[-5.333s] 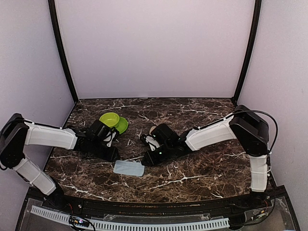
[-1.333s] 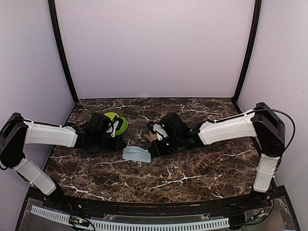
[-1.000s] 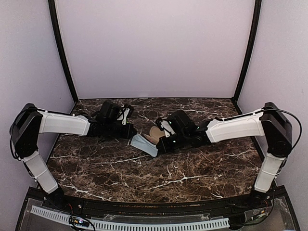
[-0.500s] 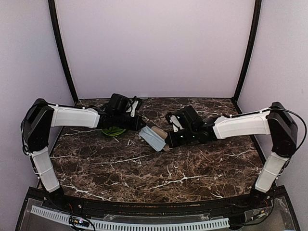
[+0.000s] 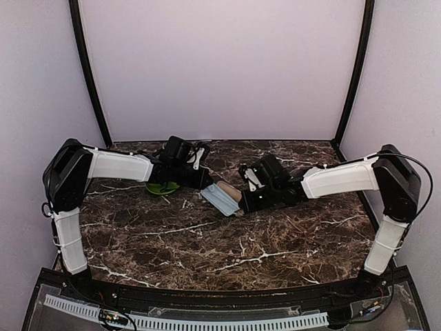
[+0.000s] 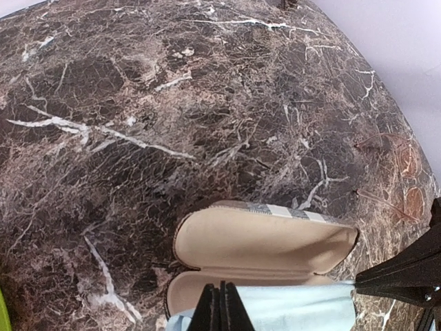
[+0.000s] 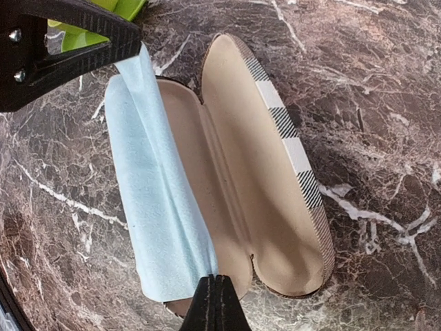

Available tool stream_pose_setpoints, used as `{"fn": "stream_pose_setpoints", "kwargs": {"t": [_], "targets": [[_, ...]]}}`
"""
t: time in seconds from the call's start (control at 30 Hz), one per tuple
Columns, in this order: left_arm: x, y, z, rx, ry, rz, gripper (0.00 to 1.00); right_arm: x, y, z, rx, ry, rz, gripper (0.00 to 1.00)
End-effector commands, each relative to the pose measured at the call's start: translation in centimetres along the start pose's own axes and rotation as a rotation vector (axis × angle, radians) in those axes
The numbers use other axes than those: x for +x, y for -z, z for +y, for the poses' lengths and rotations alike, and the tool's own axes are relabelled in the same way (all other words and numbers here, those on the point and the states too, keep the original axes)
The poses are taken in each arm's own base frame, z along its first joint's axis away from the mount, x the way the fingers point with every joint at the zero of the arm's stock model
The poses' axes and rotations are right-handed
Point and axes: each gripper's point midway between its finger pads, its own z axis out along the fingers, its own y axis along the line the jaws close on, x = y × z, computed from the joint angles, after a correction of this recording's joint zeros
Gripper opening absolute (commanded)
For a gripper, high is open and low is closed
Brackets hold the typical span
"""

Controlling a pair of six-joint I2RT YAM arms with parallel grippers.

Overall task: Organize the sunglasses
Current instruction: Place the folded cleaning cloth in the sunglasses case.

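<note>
Stowing step: left claw (image 6: 220, 307) and right claw (image 7: 215, 303) each clamped on an end of the blue cloth (image 7: 148, 207), which sags into the open case (image 7: 255, 172) beneath them, sunglasses (image 6: 408, 162) lying beyond right claw; next, probably lower and release.

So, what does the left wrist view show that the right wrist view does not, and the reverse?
Only the left wrist: the sunglasses lying on the table beyond the case. More fully in the right wrist: the green bowl behind the left gripper. Both: the open case, with the blue cloth draped over one half, pinched by the left gripper and the right gripper.
</note>
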Motion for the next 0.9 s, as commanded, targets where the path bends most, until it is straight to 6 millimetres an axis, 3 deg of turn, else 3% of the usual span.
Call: {"fn": "stream_pose_setpoints", "kwargs": {"t": [0.0,0.87], "targets": [[-0.5,0.1,-0.3,0.003,-0.019,0.002,0.0,0.2,-1.0,-0.3,-0.008,0.003,0.011,0.0],[0.5,-0.9,-0.1,-0.03,-0.044,0.04,0.0,1.1,-2.6,-1.4,0.019,0.03,0.073,0.0]]}}
